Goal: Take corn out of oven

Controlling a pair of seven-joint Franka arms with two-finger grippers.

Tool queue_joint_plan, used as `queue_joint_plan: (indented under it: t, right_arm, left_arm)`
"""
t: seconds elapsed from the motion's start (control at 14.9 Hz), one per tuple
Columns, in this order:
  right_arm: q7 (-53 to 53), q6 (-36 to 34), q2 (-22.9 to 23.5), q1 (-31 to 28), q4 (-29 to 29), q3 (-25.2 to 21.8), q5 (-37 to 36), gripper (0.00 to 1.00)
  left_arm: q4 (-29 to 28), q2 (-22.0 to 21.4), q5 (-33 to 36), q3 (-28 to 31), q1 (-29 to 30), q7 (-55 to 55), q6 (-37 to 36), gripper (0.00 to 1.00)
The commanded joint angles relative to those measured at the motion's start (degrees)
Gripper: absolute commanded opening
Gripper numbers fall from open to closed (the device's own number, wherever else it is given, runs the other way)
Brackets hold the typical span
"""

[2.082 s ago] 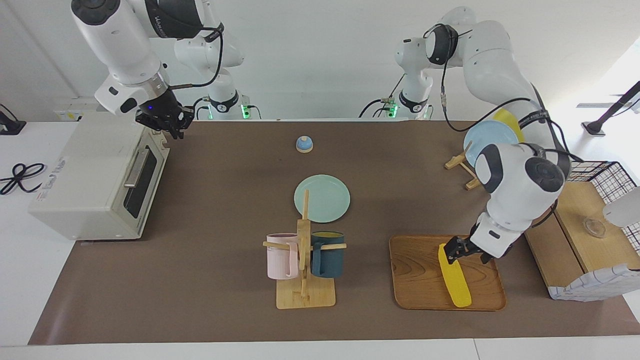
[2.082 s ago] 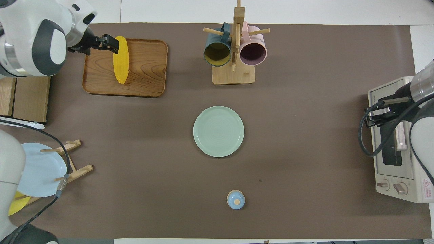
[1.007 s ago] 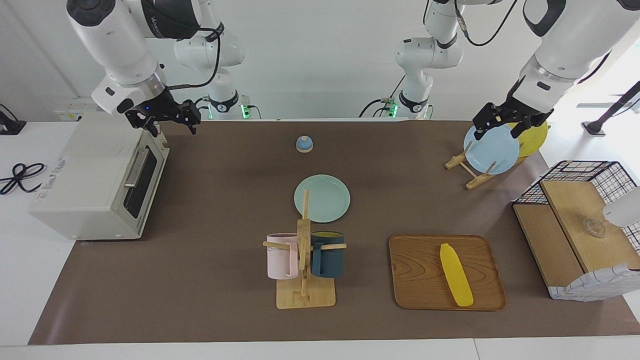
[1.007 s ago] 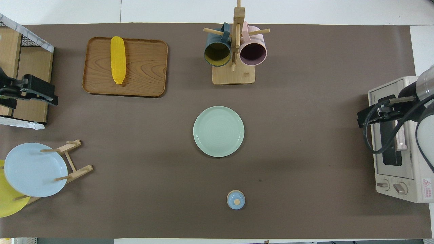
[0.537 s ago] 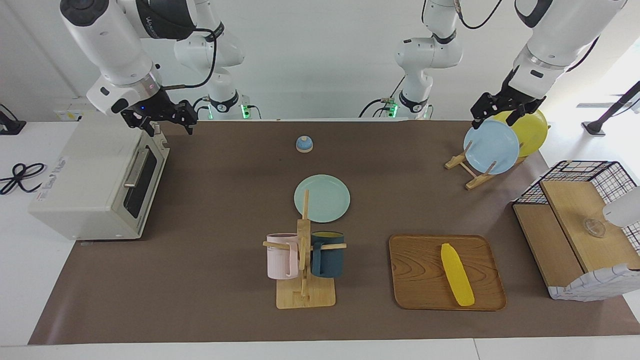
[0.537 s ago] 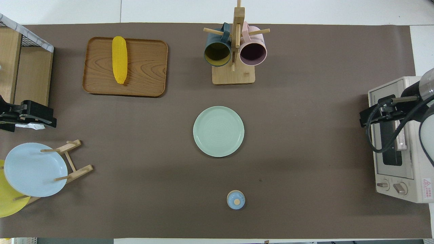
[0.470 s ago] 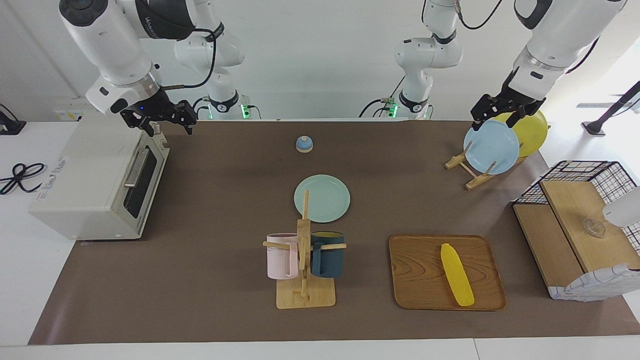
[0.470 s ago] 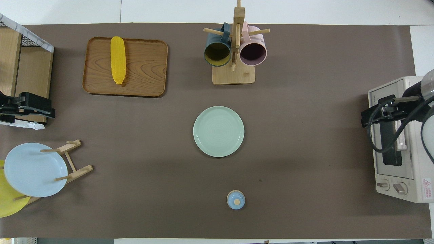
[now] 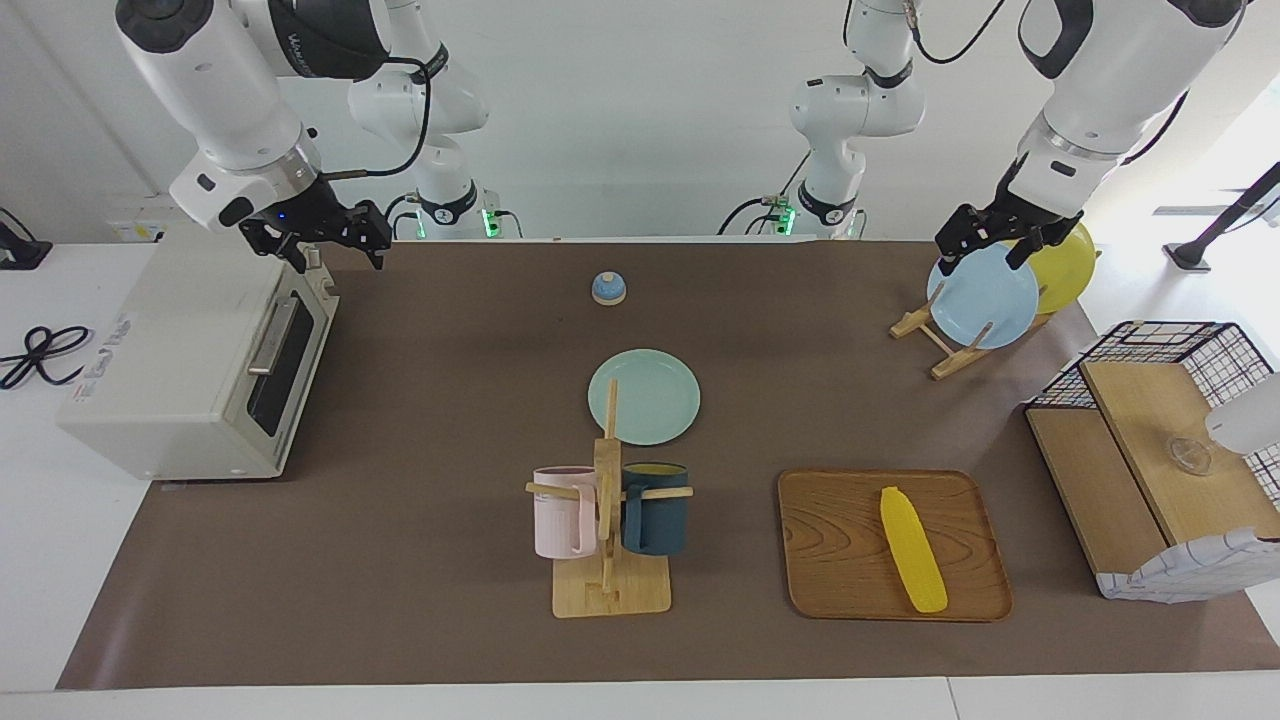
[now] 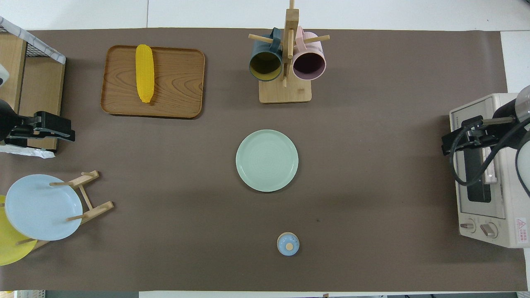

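Since two seconds ago, left gripper (image 9: 985,243), having already released the corn (image 9: 912,549) onto the wooden tray (image 9: 840,560) (near the bench's edge farthest from the robots), has risen, fingers open. Right gripper (image 9: 325,238), open, hovers over the closed oven (image 9: 190,360). Task looks done.

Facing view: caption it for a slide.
Corn lies on wooden tray, oven shut, left gripper and right gripper raised, open.
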Motion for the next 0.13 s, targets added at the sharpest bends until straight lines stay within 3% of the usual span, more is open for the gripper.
queue_joint_plan:
  t: [0.0, 0.07]
  right_arm:
    - [0.3, -0.4, -0.4, -1.6, 0.1, 0.0, 1.1, 1.0]
    - [0.4, -0.4, -0.4, -1.6, 0.1, 0.0, 1.1, 1.0]
  left_arm:
    - [-0.9, -0.9, 1.0, -0.8, 0.8, -0.1, 0.7, 1.0]
    - [-0.9, -0.9, 1.0, -0.8, 0.6, -0.1, 0.7, 1.0]
